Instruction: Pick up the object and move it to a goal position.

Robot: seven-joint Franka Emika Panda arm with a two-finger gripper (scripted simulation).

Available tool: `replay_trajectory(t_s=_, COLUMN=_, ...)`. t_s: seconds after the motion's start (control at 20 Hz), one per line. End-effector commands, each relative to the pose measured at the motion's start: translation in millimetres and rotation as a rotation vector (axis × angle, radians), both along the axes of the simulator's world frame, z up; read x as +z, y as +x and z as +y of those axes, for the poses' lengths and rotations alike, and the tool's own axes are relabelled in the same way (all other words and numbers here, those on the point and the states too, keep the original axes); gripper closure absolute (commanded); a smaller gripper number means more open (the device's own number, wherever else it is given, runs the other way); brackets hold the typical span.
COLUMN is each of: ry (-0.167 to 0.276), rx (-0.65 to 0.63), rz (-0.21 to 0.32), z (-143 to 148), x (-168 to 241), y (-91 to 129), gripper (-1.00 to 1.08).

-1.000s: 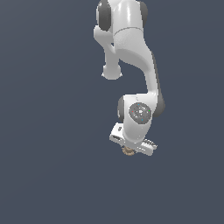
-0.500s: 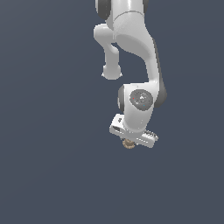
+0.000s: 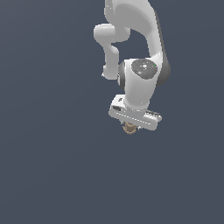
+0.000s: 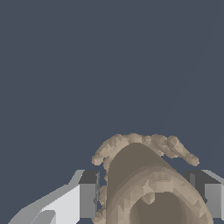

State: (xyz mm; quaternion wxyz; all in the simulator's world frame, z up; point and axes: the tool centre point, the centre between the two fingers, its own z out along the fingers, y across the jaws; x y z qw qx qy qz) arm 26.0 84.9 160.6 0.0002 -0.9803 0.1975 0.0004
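Centre-right of the exterior frame, the gripper (image 3: 130,127) has its jaws clamped on the object (image 4: 144,183), carrying it securely toward the goal.

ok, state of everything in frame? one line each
end effector: shut on object, fingers either side of its body
object: held between the fingers, flared bumpy rim pointing away from the wrist; pokes out below the end effector in the exterior view
arm: bent, wrist pointing down

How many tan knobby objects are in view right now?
1: the tan knobby object sits between the gripper fingers; in the exterior view it peeks out below the gripper. Nothing else shows.
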Motion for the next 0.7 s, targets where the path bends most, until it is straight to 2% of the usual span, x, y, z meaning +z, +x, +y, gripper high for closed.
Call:
replay_trajectory(t_s=0.0, ry=0.0, rx=0.0, rz=0.0, z=0, x=20, y=-12, gripper=1.08)
replay_trajectory(t_s=0.65, ry=0.0, rx=0.0, rz=0.0, z=-1, x=134, y=-78, gripper=1.08)
